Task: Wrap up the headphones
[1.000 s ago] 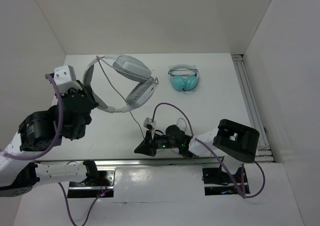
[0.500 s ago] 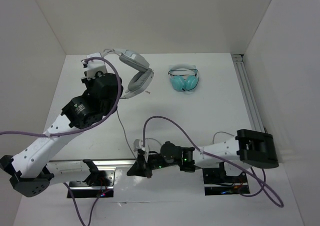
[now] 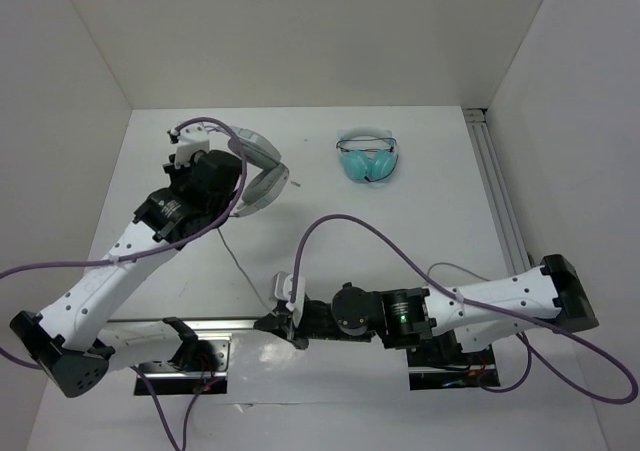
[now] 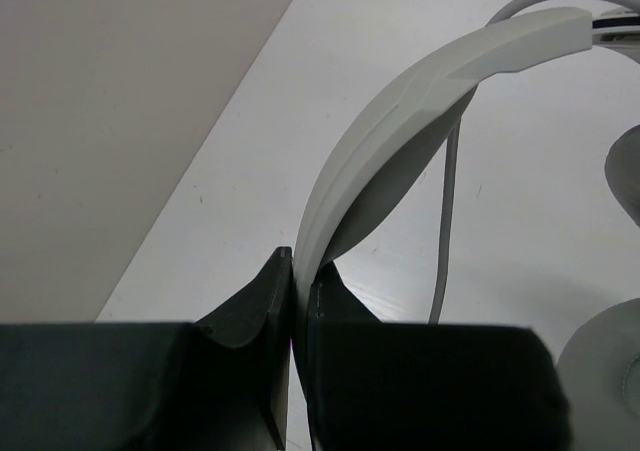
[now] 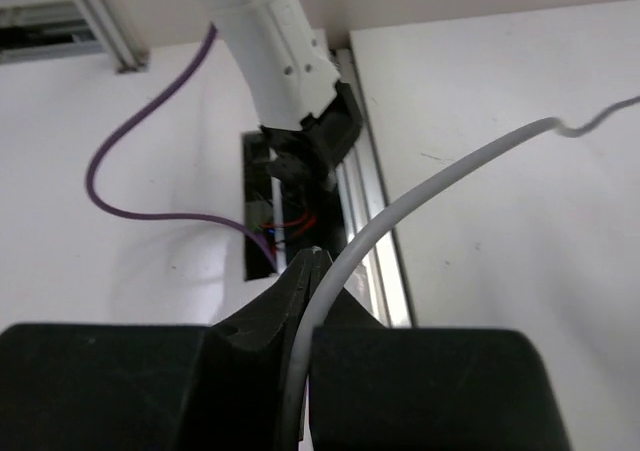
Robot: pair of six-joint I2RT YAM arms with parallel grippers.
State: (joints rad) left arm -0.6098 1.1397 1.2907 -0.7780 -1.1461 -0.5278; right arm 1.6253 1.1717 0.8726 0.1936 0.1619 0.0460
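The left gripper (image 4: pixel 298 271) is seen closed on the wide headband (image 4: pixel 420 81) of the headphones (image 3: pixel 258 166), the pale band being pinched edgewise between the two dark fingers. In the overhead view the headphones are found at the far left of the white table (image 3: pixel 430 221), close against the left arm's wrist. One grey earcup (image 3: pixel 268 185) is shown just to the right of that wrist. The headphones are lifted clear of the surface.

The right gripper (image 5: pixel 308 261) is shut on the thin grey cable (image 5: pixel 450 171), which is nipped at the fingertips and is carried away upward and to the right in the wrist view. From above, that gripper is placed low at the near edge of the table, over the metal rail (image 3: pixel 225 324). The cable is traced from it across the table towards the headphones.

The teal headphones (image 3: pixel 367 159) are laid well apart at the far middle of the table, touched by neither arm.
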